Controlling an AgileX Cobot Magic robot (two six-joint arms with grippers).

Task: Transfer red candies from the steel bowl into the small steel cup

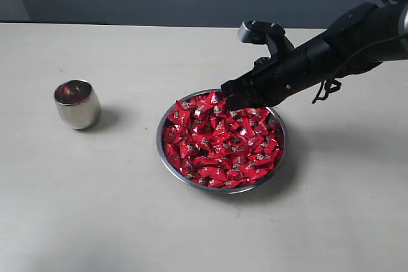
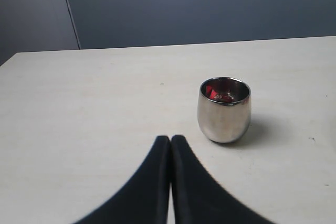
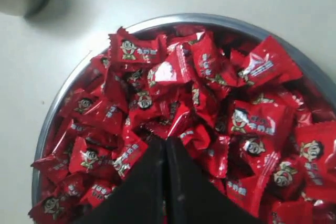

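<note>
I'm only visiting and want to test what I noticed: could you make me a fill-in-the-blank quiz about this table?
The steel bowl is heaped with candies wrapped in ____.
In the exterior view, the small steel cup stands to the ____ of the bowl.
The right gripper, over the candies, has its jaws ____.
Missing words: red; left; shut.
</note>
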